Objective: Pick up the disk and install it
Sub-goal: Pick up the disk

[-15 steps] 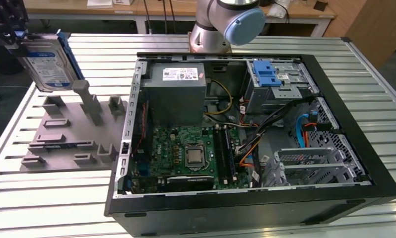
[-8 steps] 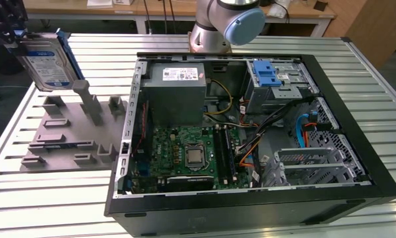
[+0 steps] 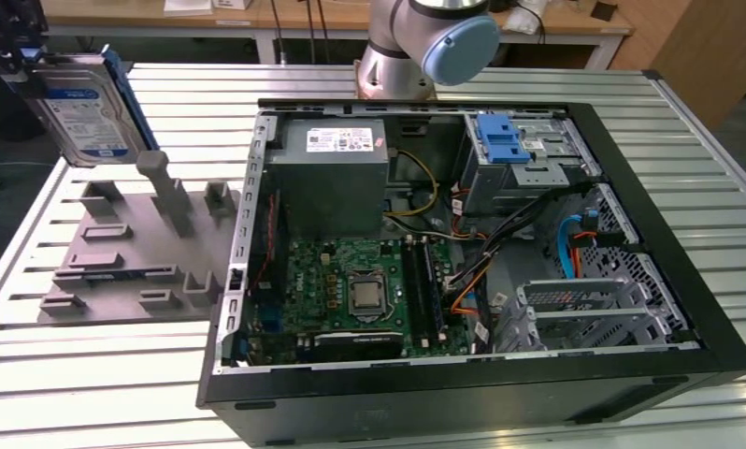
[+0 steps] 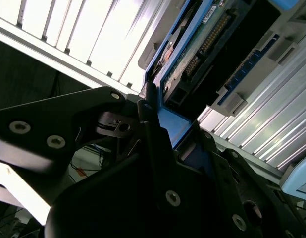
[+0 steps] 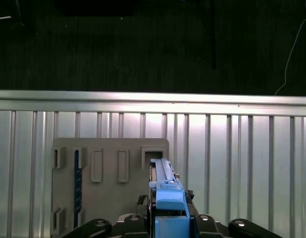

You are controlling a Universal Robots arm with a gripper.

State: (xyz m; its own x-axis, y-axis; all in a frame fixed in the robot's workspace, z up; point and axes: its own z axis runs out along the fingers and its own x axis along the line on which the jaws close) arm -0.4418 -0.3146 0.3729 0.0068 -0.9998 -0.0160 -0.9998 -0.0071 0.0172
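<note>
One step of the two looks complete: the disk (image 3: 84,108) is off the grey holder (image 3: 130,253) and hangs clear above it, at the exterior view's upper left, well apart from the open computer case (image 3: 242,234). The gripper (image 5: 170,220) is clamped on the disk's blue-framed edge; in the first wrist view the frame runs out between the jaws, with the holder beneath. Step in hand, as judged: carry toward the case, install not yet begun. Orientation: the disk stands on edge, long axis near vertical with a slight lean, labelled face turned toward the exterior camera; the second wrist view shows its circuit-board side. Judgement on what installing calls for: travel over the slatted table (image 3: 86,393) to the drive cage (image 3: 548,150) at the case's near right corner, and a re-turn so the long axis lines up with the bay; the case wall and the cables (image 3: 523,220) look like the clearance risk
</note>
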